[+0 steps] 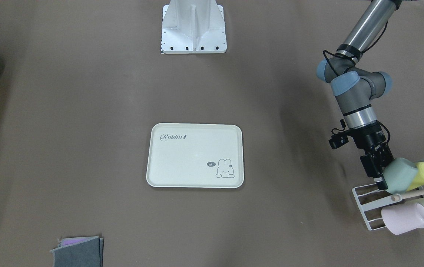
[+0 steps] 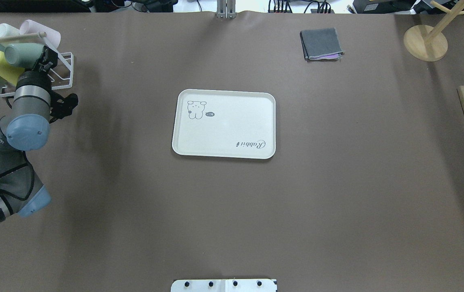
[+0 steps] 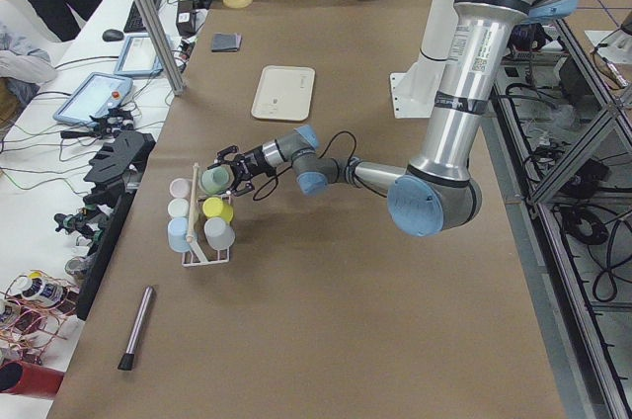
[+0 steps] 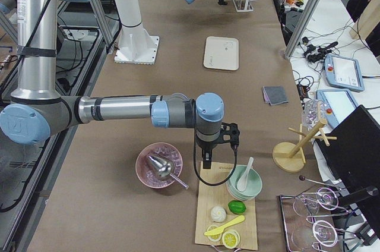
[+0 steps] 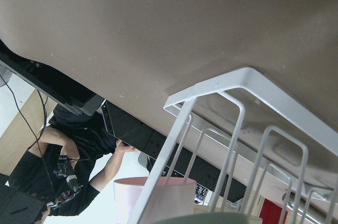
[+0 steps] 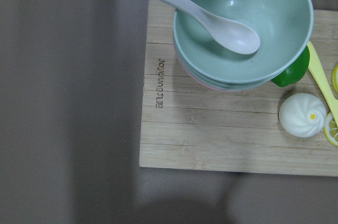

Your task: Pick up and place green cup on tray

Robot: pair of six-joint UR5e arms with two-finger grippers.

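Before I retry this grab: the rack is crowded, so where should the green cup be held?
Grip the green cup across its closed end, coming from the tray side, where the left end effector is. It lies sideways with that end pointing out; the yellow cup crowds its other side.

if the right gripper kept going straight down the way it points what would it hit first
Most likely the bare wooden board just beside the stacked bowls. The right wrist view looks straight down on it with nothing between, though the height above it is unclear.
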